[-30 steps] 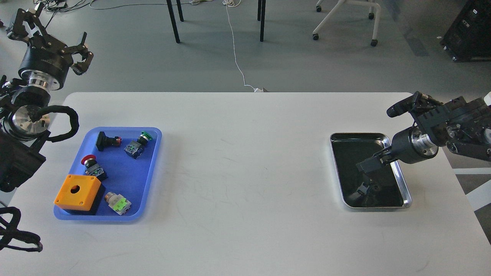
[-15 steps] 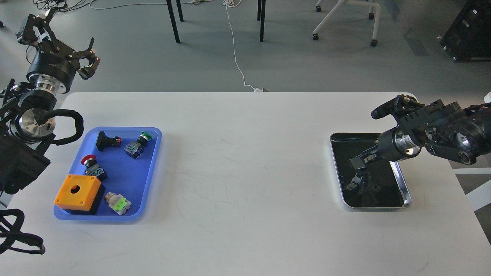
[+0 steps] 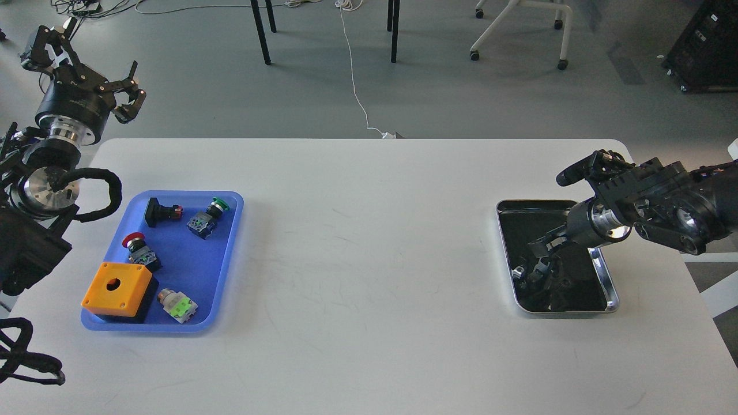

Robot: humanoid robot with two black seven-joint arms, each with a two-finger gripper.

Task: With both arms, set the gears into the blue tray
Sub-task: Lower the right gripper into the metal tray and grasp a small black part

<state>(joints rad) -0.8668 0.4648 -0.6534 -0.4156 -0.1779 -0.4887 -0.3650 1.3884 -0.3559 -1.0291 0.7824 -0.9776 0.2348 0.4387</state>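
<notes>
The blue tray (image 3: 193,262) lies at the table's left and holds push-button switches and an orange box (image 3: 117,290). My left gripper (image 3: 86,66) hovers beyond the table's far-left corner, well behind the blue tray, fingers spread open and empty. My right gripper (image 3: 539,262) reaches down into the shiny silver tray (image 3: 608,288) at the right, its dark fingers low over the tray's dark floor. A small dark round shape (image 3: 568,282) beside the fingers may be a gear. The gears do not stand out clearly against the dark inside. Whether the right fingers hold anything is hidden.
In the blue tray are a black-capped switch (image 3: 158,212), a green-capped one (image 3: 207,218), a red-capped one (image 3: 138,249) and a white-and-green one (image 3: 177,304). White table (image 3: 369,259) spans between the trays. Chair and table legs stand on the floor behind.
My right gripper has dropped deeper into the silver tray and shifted left. My left gripper swung slightly at the far-left corner, still spread.
</notes>
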